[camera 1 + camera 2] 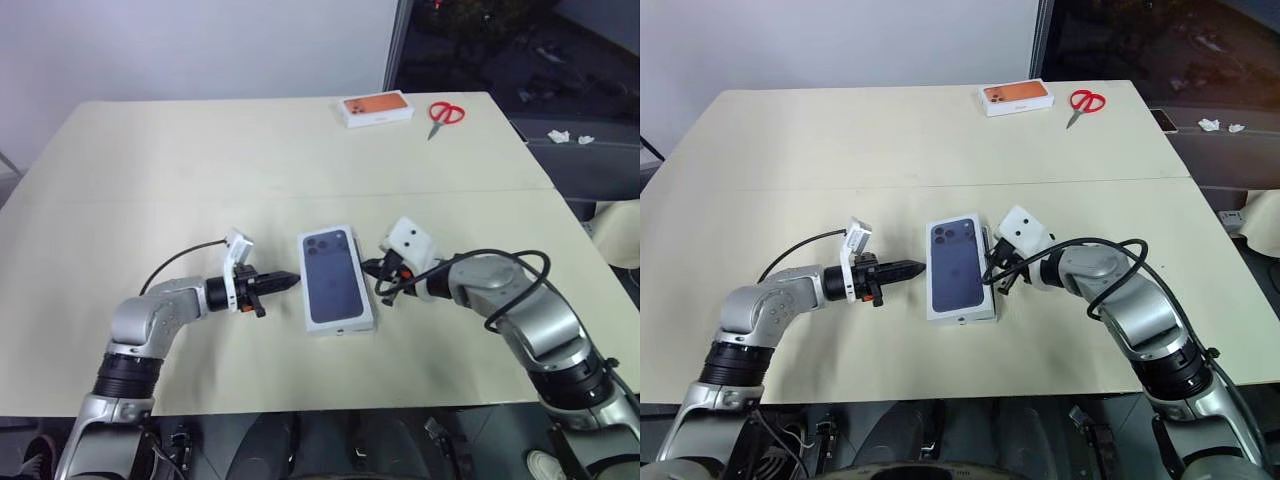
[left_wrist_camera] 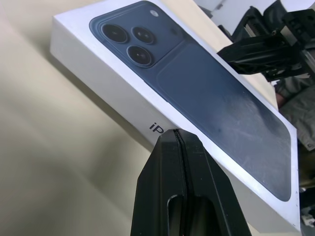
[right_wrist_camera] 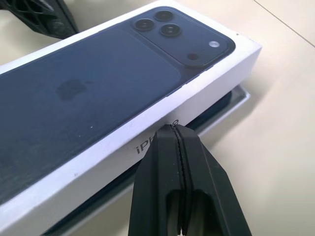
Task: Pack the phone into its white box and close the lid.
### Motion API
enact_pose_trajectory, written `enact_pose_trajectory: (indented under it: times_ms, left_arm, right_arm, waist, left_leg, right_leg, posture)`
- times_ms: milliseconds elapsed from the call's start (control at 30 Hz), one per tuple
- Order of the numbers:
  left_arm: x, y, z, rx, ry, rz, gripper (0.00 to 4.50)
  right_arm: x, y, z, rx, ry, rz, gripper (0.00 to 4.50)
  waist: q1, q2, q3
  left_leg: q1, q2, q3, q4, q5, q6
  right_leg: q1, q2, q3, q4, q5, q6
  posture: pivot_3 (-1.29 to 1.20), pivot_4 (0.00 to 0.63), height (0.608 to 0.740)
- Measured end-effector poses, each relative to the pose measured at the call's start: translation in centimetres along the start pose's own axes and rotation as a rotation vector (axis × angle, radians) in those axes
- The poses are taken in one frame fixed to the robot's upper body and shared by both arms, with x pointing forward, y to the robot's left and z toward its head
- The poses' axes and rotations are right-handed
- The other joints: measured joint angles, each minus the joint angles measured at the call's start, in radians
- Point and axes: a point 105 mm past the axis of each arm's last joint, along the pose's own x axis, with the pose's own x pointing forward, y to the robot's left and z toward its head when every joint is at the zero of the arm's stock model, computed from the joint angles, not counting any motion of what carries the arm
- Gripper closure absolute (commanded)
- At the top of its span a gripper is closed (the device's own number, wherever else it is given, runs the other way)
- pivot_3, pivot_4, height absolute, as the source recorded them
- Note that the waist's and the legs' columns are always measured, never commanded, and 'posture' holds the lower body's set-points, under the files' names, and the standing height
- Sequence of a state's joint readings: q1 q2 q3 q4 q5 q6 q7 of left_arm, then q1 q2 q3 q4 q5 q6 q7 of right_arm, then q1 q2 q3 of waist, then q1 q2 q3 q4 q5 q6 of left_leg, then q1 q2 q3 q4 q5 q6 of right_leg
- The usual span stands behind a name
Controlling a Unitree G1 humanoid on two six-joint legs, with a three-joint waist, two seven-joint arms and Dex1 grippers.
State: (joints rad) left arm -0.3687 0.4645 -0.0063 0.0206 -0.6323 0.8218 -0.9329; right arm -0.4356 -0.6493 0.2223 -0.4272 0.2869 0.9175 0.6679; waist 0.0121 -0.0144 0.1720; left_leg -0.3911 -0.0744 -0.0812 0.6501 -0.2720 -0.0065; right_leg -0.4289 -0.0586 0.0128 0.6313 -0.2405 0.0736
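Closed left gripper (image 1: 292,281) and right gripper (image 1: 372,272) flanking the lid (image 1: 335,277) — askew over the white box (image 3: 235,104)

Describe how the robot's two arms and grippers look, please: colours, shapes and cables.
Both arms have rounded silver-grey shells with black ribbed joints. A thin black cable loops from each forearm to the wrist. Each wrist carries a small white camera block. The left gripper and right gripper end in black, tapering, wedge-shaped jaws with a slot near the base.

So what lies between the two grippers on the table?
The lid, phone picture up, sitting over the white box. In the left eye view the left gripper and right gripper flank its long sides, both shut.
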Motion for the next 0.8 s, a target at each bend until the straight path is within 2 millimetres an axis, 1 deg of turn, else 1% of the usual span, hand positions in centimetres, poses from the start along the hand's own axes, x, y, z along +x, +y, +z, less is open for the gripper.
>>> enact_pose_trajectory:
  times_ms: [133, 333, 433, 800]
  left_arm:
    - [0.2, -0.1, 0.1, -0.001, -0.005, -0.003, 4.50]
    - [0.5, -0.3, 0.7, 0.019, -0.014, -0.015, 4.50]
    - [0.7, -0.3, 0.5, 0.023, -0.002, -0.016, 4.50]
    - [1.2, -0.5, 0.2, 0.023, 0.004, -0.026, 4.50]
  right_arm:
    - [-0.1, -0.1, -0.1, 0.002, 0.008, -0.004, 4.47]
    - [-0.4, -0.3, -0.5, 0.014, 0.018, -0.013, 4.47]
    - [-0.5, 0.0, -1.1, 0.025, 0.034, -0.008, 4.47]
    - [-0.8, 0.1, -1.5, 0.016, 0.054, -0.015, 4.47]
  waist:
    - [-0.001, 0.000, 0.000]
    - [0.000, 0.000, 0.000]
    - [0.000, 0.000, 0.000]
    - [0.000, 0.000, 0.000]
  left_leg:
    - [0.000, 0.000, 0.000, 0.000, 0.000, 0.000]
    - [0.000, 0.000, 0.000, 0.000, 0.000, 0.000]
    - [0.000, 0.000, 0.000, 0.000, 0.000, 0.000]
    - [0.000, 0.000, 0.000, 0.000, 0.000, 0.000]
  right_leg:
    - [0.000, 0.000, 0.000, 0.000, 0.000, 0.000]
    - [0.000, 0.000, 0.000, 0.000, 0.000, 0.000]
    - [0.000, 0.000, 0.000, 0.000, 0.000, 0.000]
    - [0.000, 0.000, 0.000, 0.000, 0.000, 0.000]
  posture:
    - [0.00, 0.150, 0.740]
    - [0.00, 0.150, 0.740]
    - [0.00, 0.150, 0.740]
    - [0.00, 0.150, 0.740]
